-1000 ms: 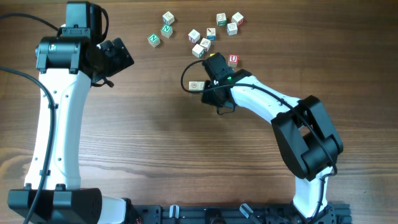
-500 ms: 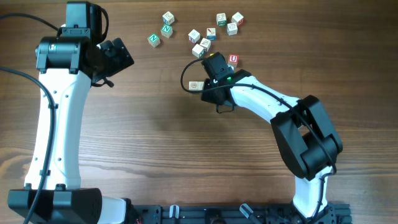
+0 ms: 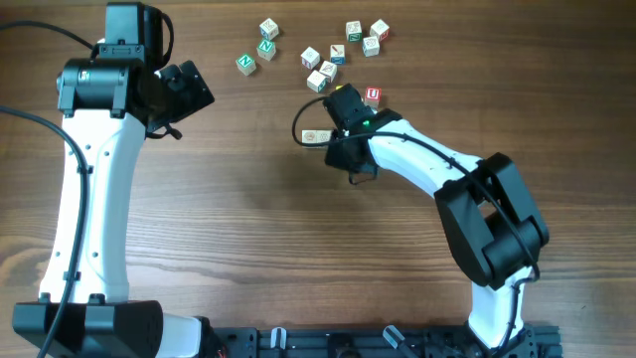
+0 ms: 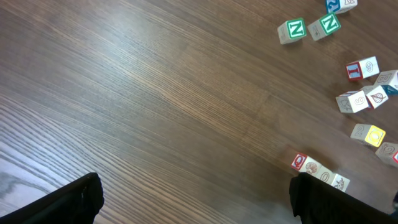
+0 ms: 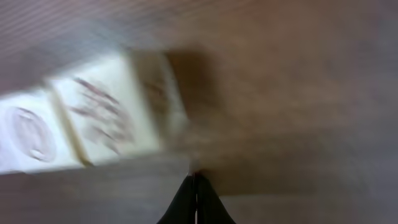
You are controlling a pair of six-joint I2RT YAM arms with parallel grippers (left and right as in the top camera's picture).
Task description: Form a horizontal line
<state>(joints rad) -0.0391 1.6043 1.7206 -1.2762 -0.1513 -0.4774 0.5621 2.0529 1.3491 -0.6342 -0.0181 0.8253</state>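
The horizontal line (image 4: 324,174) is a short row of pale picture cubes lying side to side, seen at the lower right of the left wrist view. From overhead only its two left cubes show. My right gripper (image 3: 336,139) covers the rest. In the right wrist view the row's cubes (image 5: 93,121) are blurred and fill the upper left. My right gripper (image 5: 194,182) is shut with nothing between its fingers, its tips right by the near edge of the end cube. My left gripper (image 4: 196,205) is open and empty, far to the left (image 3: 184,89).
Loose letter cubes lie along the far side: two green N cubes (image 3: 255,56), a cluster (image 3: 323,70), another group (image 3: 364,38) and a red U cube (image 3: 373,95) just behind the right wrist. Bare wooden table (image 3: 229,229) fills the middle and front.
My right gripper has crept slightly to the right and the visible end cube stayed in place. The left arm has not moved.
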